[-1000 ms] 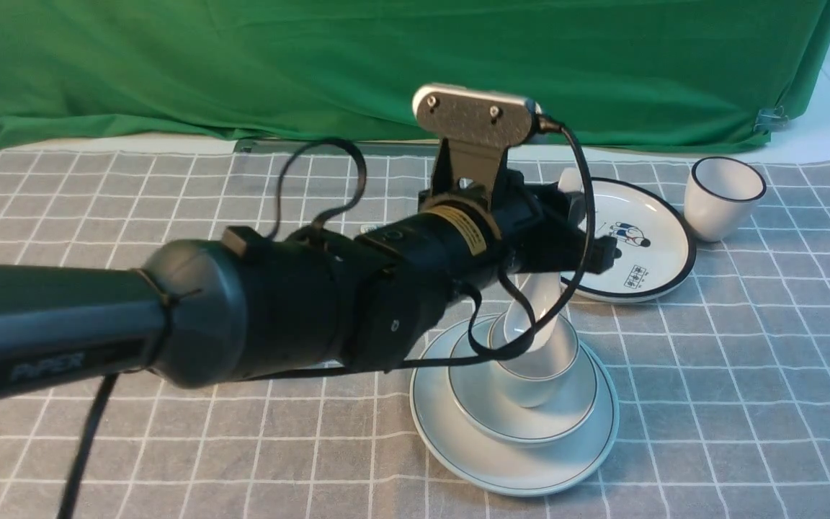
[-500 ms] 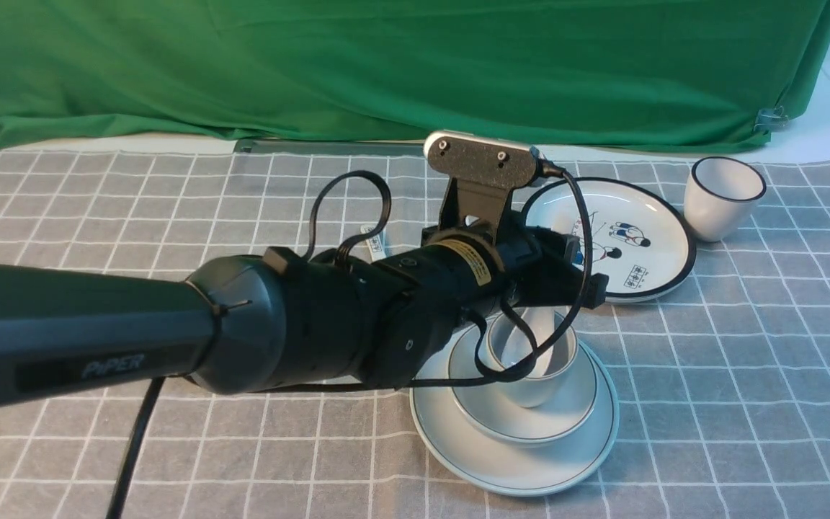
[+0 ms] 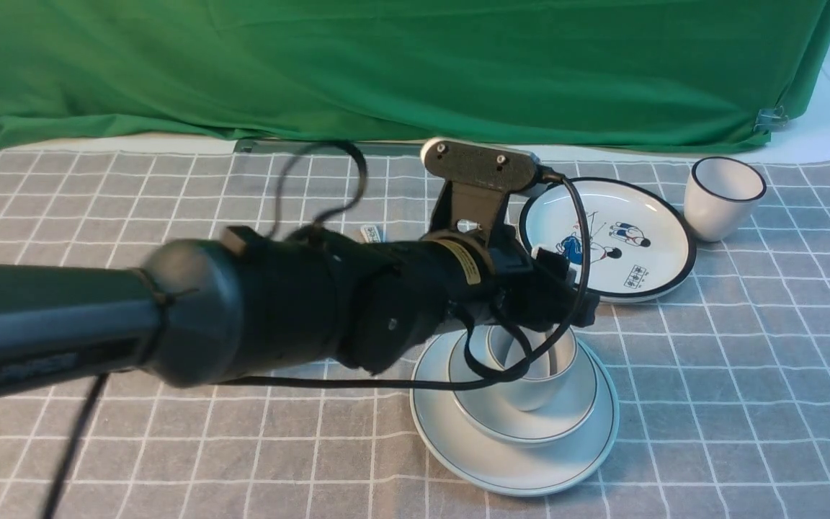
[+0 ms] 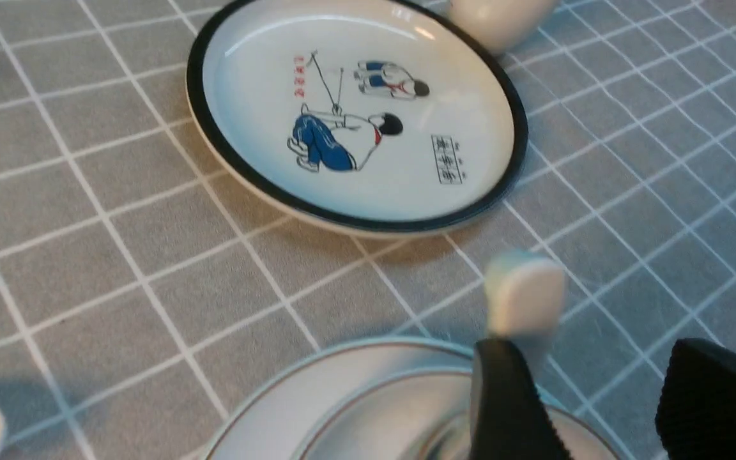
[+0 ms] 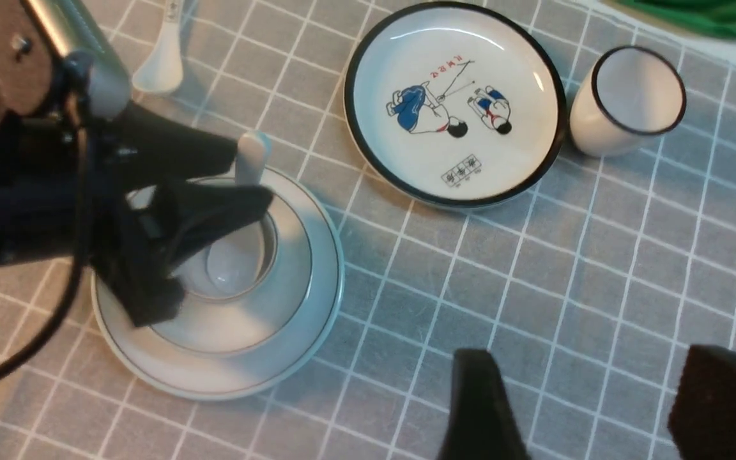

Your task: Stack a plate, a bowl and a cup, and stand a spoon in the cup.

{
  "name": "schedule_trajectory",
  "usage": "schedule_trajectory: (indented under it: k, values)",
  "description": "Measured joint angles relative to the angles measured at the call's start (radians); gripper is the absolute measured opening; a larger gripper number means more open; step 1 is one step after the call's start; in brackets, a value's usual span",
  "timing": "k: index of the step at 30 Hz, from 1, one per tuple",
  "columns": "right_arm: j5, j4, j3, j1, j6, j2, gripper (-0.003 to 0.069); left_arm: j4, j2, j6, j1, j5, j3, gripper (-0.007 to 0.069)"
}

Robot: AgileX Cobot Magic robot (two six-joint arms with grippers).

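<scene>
Spoon point(image 5: 235, 255) stands in your cup point(image 3: 536, 391), centred on the plate point(image 3: 523, 472) and bowl point(image 3: 523, 427); your left gripper point(image 5: 256, 169), just above the cup, has opened, so only withdrawal remains; beyond the cup lies the cartoon plate point(image 3: 638, 238).

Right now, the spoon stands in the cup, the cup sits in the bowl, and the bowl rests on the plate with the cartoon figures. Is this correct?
Not quite: the bowl rests on the plain plate, as the front view shows. The spoon does stand in the cup, and the cup in the bowl.
</scene>
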Motion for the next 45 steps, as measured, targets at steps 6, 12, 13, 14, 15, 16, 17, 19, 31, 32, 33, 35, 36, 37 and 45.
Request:
schedule_trajectory:
  k: [6,12,13,14,15,16,17,19,31,32,33,35,36,37,45]
  values:
    - [-0.149,0.009,0.027,0.0,-0.011,-0.147,0.0079,0.1,-0.202,0.0,0.0,0.207,0.001,0.0154]
    - [-0.449,-0.056,0.282,0.0,0.028,-0.515,0.0026,0.166,-0.448,-0.026,0.004,0.254,0.105,0.0012]
    - [-0.5,-0.064,0.334,0.0,0.03,-0.577,0.0025,0.168,-0.492,-0.032,0.012,0.236,0.156,0.0007]
    - [-0.561,-0.071,0.401,0.0,0.034,-0.652,0.0023,0.171,-0.535,-0.037,0.022,0.216,0.203,0.0005]
    - [-0.642,-0.077,0.497,0.0,0.035,-0.75,0.0023,0.172,-0.591,-0.05,0.039,0.183,0.265,0.0004]
    - [-0.653,-0.077,0.511,0.0,0.035,-0.763,0.0023,0.172,-0.608,-0.052,0.044,0.171,0.286,0.0003]
    - [-0.719,-0.081,0.593,0.0,0.036,-0.837,0.0023,0.172,-0.656,-0.069,0.058,0.13,0.352,0.0001]
    - [-0.82,-0.082,0.711,0.0,0.041,-0.927,0.0023,0.172,-0.718,-0.094,0.083,0.07,0.437,0.0001]
    - [-1.039,-0.083,0.984,0.0,0.128,-1.063,0.0023,0.174,-0.995,-0.154,0.181,-0.072,0.725,0.0007]
    - [-1.039,-0.083,0.984,0.0,0.129,-1.063,0.0023,0.178,-1.004,-0.155,0.181,-0.073,0.726,0.0008]
    - [-1.039,-0.083,0.984,0.0,0.13,-1.063,0.0023,0.182,-1.008,-0.156,0.181,-0.078,0.726,0.0009]
    - [-1.04,-0.083,0.984,0.0,0.13,-1.063,0.0025,0.194,-1.009,-0.157,0.181,-0.084,0.726,0.001]
    - [-1.04,-0.083,0.984,0.0,0.13,-1.063,0.0027,0.195,-1.009,-0.157,0.181,-0.083,0.726,0.001]
    - [-1.04,-0.083,0.984,0.0,0.13,-1.063,0.0028,0.196,-1.009,-0.157,0.181,-0.083,0.726,0.001]
    - [-1.043,-0.083,0.984,0.0,0.13,-1.063,0.0044,0.2,-1.009,-0.157,0.181,-0.083,0.726,0.001]
